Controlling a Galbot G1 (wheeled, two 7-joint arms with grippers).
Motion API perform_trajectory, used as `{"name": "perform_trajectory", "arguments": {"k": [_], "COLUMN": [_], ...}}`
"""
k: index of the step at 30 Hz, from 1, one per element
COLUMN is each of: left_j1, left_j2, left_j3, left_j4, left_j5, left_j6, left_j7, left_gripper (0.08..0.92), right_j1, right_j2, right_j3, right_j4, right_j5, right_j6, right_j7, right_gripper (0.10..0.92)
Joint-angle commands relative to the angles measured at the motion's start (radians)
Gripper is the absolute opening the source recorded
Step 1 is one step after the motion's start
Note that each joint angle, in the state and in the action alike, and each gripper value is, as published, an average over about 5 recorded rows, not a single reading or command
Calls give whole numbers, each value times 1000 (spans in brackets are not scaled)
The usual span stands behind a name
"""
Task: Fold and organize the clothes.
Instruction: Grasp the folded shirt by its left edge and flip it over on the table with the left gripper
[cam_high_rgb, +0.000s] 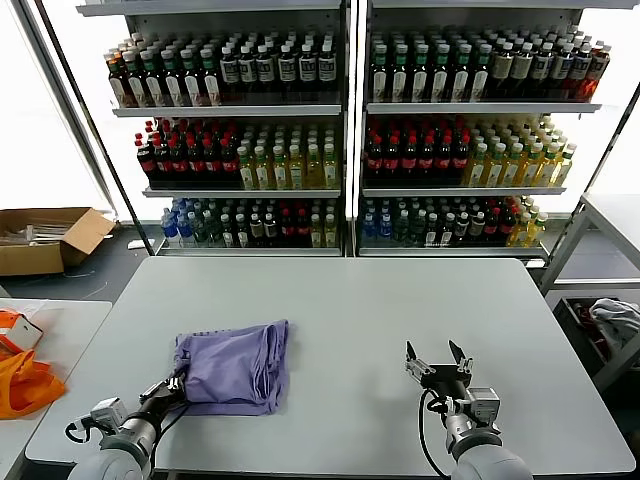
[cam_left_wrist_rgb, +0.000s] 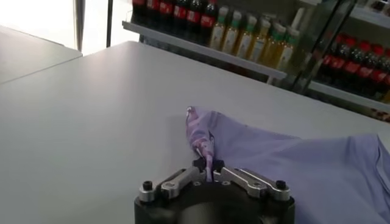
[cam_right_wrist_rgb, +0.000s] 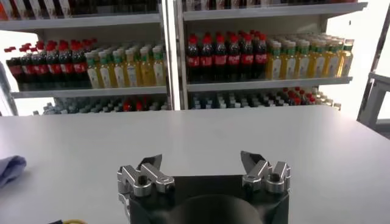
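Folded lavender T-shirt (cam_high_rgb: 235, 367) sits near-left on the table (cam_high_rgb: 400, 320), long axis roughly left-right. Left gripper (cam_high_rgb: 172, 387) is pinched shut on its near-left corner; right gripper (cam_high_rgb: 437, 362) idles wide open, empty.

table (cam_high_rgb: 350, 310) bare right of the t-shirt (cam_high_rgb: 235, 365) (shelves (cam_high_rgb: 345, 130) well behind)

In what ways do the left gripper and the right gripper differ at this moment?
The left gripper is shut on a corner of the lavender T-shirt; the right gripper is open and holds nothing. The left is at the shirt's near left corner; the right waits apart over the bare table.
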Motion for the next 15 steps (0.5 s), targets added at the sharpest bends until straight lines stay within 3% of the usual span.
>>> {"name": "perform_trajectory", "arguments": {"k": [1,9,15], "left_j1": [-2,11,28], "left_j2": [79,320,468], "left_j3": [-157,-419,-517], "left_j4": [-60,-102,-65], "left_j5": [12,19,84], "left_j6": [-19,6,15], "left_j7": [-23,1,40], "left_gripper": [109,109,109], "right_j1": [9,39,64], "right_j2": [-3,-5,-1], "right_j3": [-1,-13,-21], "right_j4": [-4,-29,-53], "right_j5": [4,17,30], "right_j6": [-2,-3,-2], "right_j7": [0,0,0], "right_gripper": [823,823,823]}}
